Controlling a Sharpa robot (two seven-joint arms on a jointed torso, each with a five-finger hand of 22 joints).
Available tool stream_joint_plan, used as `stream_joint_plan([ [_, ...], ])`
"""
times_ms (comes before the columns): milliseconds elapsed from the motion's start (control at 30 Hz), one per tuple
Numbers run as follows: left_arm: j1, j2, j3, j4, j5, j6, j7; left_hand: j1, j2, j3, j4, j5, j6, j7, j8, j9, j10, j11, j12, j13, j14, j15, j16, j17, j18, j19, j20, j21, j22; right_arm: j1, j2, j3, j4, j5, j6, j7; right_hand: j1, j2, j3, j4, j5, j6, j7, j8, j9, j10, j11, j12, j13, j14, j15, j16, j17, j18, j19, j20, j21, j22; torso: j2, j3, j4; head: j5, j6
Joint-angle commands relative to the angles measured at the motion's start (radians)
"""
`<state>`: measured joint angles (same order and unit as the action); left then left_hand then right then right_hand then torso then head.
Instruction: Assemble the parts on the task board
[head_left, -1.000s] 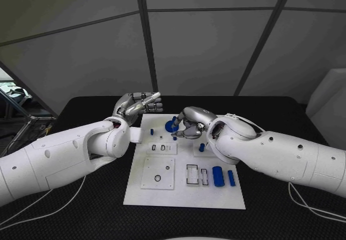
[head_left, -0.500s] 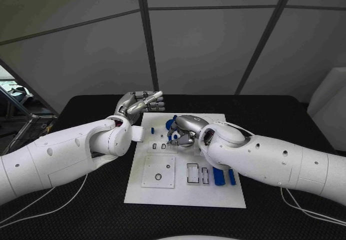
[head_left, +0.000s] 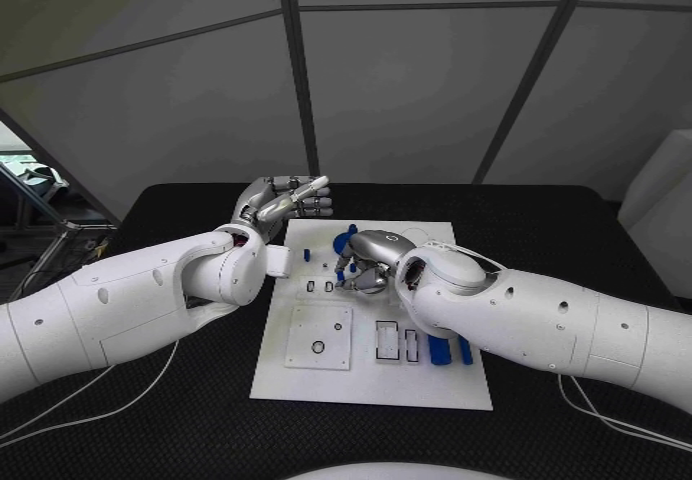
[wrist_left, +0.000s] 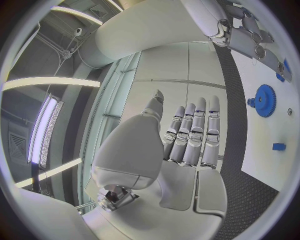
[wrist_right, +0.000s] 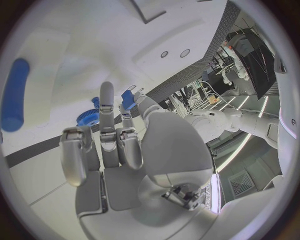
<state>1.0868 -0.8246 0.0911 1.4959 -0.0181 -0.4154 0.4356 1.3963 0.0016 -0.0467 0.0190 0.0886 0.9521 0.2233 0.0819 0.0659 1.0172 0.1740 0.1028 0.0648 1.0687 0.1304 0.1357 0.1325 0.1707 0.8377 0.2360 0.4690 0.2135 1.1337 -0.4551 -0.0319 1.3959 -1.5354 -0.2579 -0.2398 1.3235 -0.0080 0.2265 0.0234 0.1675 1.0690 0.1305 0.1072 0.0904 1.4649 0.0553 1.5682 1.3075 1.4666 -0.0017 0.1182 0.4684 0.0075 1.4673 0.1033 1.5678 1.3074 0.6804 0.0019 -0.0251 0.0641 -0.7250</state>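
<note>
Right hand (head_left: 368, 262): pinches a small blue peg (wrist_right: 129, 98) over the white board (head_left: 368, 385), near the blue gear (wrist_left: 265, 100). Left hand (head_left: 283, 203): fingers straight, together, empty. Your risk: the peg tilting, jamming or dropping.

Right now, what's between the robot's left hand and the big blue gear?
In the left wrist view, bare black table, then plain white task board, lies between the left hand and blue gear.

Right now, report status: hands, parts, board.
Left hand open, raised beside the board. Right hand low over the board, pinching a small blue part. Blue gear on the board. Nothing blocking.
</note>
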Motion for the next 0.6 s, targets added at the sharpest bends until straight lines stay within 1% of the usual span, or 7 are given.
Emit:
stream_joint_plan([
  [33, 0.002, 0.001, 0.001, 0.003, -0.005, 0.012, 0.000, -0.003, 0.011, 0.002, -0.006, -0.005, 0.000, 0.003, -0.006, -0.001, -0.005, 0.003, -0.007, -0.001, 0.004, 0.001, -0.005, 0.001, 0.011, 0.002, 0.002, 0.007, 0.001, -0.001, 0.004, 0.000, -0.002, -0.018, 0.014, 0.005, -0.004, 0.003, 0.007, 0.000, 0.004, 0.002, 0.001, 0.003, 0.001, 0.106, -0.004, 0.003, 0.263, 0.031, -0.010, -0.004, 0.002, -0.007, 0.103, -0.004, 0.003, 0.263, 0.001, 0.0000, 0.0000, 0.002, -0.002],
  [267, 0.002, 0.000, 0.001, 0.005, -0.005, 0.012, 0.000, -0.003, 0.011, 0.002, -0.006, -0.005, 0.000, 0.003, -0.006, -0.001, -0.005, 0.003, -0.007, -0.001, 0.004, 0.001, -0.005, 0.001, 0.011, 0.002, 0.002, 0.007, 0.001, -0.004, 0.010, -0.001, -0.008, -0.026, 0.014, 0.005, -0.004, 0.003, 0.007, 0.000, 0.004, 0.002, 0.001, 0.003, 0.001, 0.106, -0.004, 0.003, 0.263, 0.031, -0.010, -0.004, 0.002, -0.007, 0.103, -0.004, 0.003, 0.263, 0.001, 0.0001, 0.0007, 0.009, -0.003],
  [600, 0.002, 0.000, 0.001, 0.004, -0.005, 0.013, 0.000, -0.003, 0.011, 0.002, -0.006, -0.005, 0.000, 0.003, -0.006, -0.001, -0.005, 0.003, -0.007, -0.001, 0.004, 0.001, -0.005, 0.001, 0.011, 0.002, 0.002, 0.007, 0.001, -0.010, 0.022, -0.003, -0.022, -0.035, 0.016, 0.006, -0.006, 0.000, 0.006, 0.000, 0.005, 0.000, 0.002, 0.002, 0.000, 0.106, -0.003, 0.003, 0.263, 0.031, -0.009, -0.004, 0.002, -0.007, 0.103, -0.004, 0.003, 0.263, -0.001, 0.0008, -0.0013, 0.013, -0.003],
])
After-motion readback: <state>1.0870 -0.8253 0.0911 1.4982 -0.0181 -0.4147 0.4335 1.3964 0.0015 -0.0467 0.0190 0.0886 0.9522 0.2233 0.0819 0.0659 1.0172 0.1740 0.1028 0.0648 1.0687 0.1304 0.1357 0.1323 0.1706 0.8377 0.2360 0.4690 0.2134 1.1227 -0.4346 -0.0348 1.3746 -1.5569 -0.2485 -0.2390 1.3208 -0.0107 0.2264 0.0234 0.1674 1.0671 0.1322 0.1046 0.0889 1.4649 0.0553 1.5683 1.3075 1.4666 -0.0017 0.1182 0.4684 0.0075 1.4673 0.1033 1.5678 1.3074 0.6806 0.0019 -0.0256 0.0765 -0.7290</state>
